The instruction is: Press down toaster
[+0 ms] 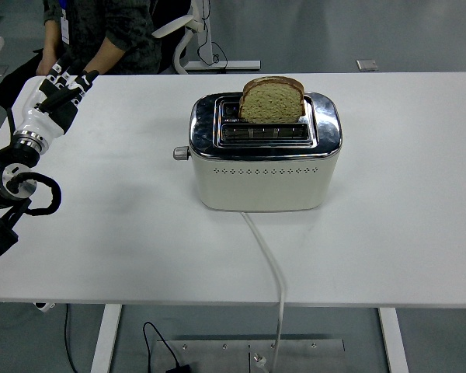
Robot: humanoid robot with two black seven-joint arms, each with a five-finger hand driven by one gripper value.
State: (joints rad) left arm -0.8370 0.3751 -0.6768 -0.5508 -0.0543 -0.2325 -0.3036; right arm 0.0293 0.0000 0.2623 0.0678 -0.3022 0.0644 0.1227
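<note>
Since the lever (pixel 180 154) pokes out of the toaster's left end as a small round knob, that's what the step really comes down to: get one or two fingertips squarely on top of it and push straight down until it catches. My guess is a push that comes in at an angle would slide off the knob or shove the whole toaster (pixel 266 158) sideways on the smooth table (pixel 124 233), so a slow vertical press looks like the safer bet. It'd also help to keep the wrist clear of the shiny top edge.

Going left to right: the left hand (pixel 53 99) is up in the upper left of the frame, at the table's far left edge and well apart from the toaster. The forearm rises from the left border and the fingers (pixel 70 81) point up and away, loosely spread, with nothing in them. It has the whole left part of the table to cross before it gets near the knob.

Middle of the frame is the toaster, cream sides with a chrome top. One slice of bread (pixel 272 99) stands tall in the back slot, so it hasn't been pressed down yet. A white cord (pixel 268 260) runs off the near edge toward the bottom.

No right hand shows anywhere.
</note>
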